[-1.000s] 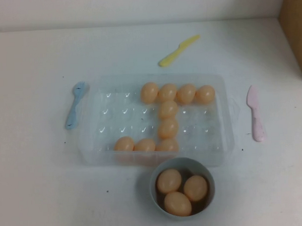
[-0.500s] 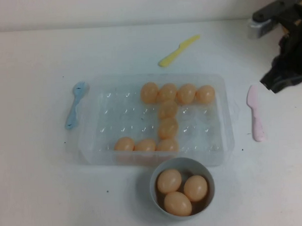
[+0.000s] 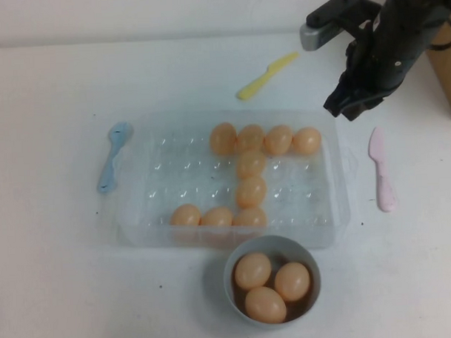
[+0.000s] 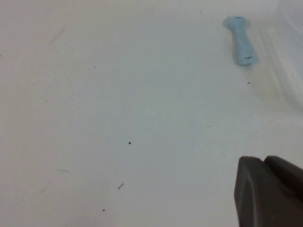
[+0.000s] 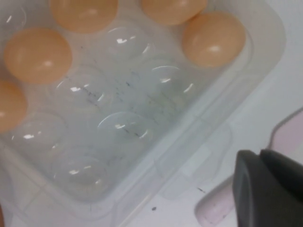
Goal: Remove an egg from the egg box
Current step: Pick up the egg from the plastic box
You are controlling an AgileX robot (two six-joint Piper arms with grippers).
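The clear plastic egg box (image 3: 142,209) lies in the middle of the table and holds several pale orange eggs. The rightmost egg (image 3: 307,141) sits at its far right corner and also shows in the right wrist view (image 5: 214,39). My right gripper (image 3: 349,105) is shut and empty. It hangs above the table just past the box's far right corner, apart from the eggs. In the right wrist view the gripper (image 5: 259,153) is beside the box's rim (image 5: 189,142). My left gripper (image 4: 262,161) is shut and empty over bare table, and is out of the high view.
A grey-white bowl (image 3: 229,276) with three eggs stands in front of the box. A pink knife (image 3: 381,171) lies to the right, a yellow knife (image 3: 267,75) behind, and a blue spoon (image 3: 112,154) to the left. A brown box (image 3: 448,65) stands at the right edge.
My right arm has come into the high view from the right and moved left toward the egg box's far right corner. The eggs and the box have not moved.
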